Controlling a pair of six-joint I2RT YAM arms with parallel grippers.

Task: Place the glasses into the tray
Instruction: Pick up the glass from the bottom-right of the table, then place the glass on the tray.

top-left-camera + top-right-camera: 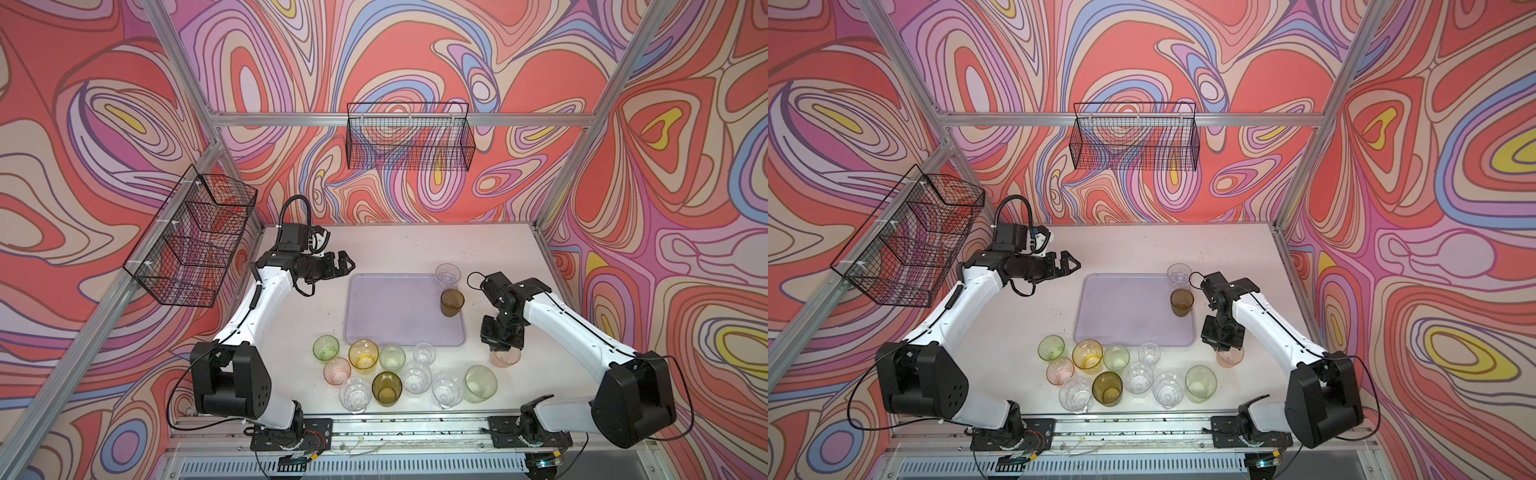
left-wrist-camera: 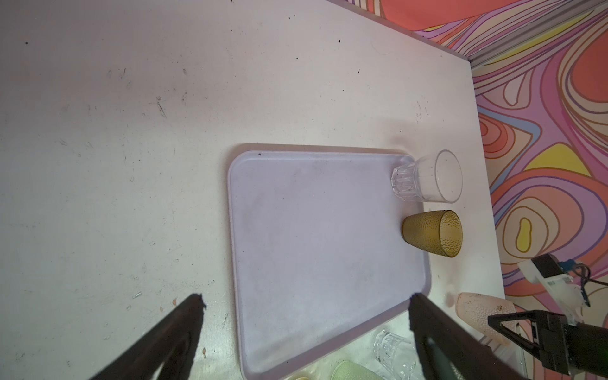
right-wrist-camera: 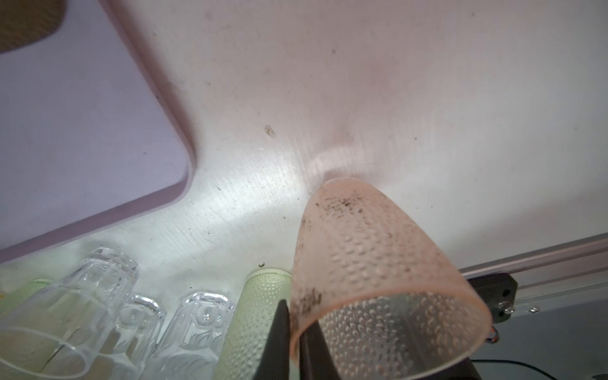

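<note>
Where the right gripper (image 3: pixel 296 342) is pointed down at the table (image 1: pixel 374 249), it is clenched on the rim of the pink glass (image 3: pixel 378 263): one dark finger is seen outside the dimpled wall and the other inside it, with the wall pinched between them. The pink glass is held upright, mouth up, with dark specks scattered over its wall. Its base is seen at the table surface, and whether it is lifted clear cannot be told. In both top views it is found outside the tray (image 1: pixel 399 316), near the tray's right corner on the side of the arm bases, apart from the rim. Inside the tray, two glasses are stood upright along its right side: a clear faceted glass (image 1: pixel 448 276) in the far right corner and an olive-brown glass (image 1: pixel 452 302) just beside it, nearer the arm bases. A cluster of glasses (image 1: pixel 387 388) is gathered on the table between the tray and the arm bases; green, amber, pink, olive-brown and clear ones are packed closely, all upright. The left gripper (image 1: pixel 348 262) is held over the table near the tray's far left corner, released, its jaws spread wide and grasping nothing. Two black wire baskets (image 1: pixel 409 137) are hung on the walls, one at the back and one on the left.
</note>
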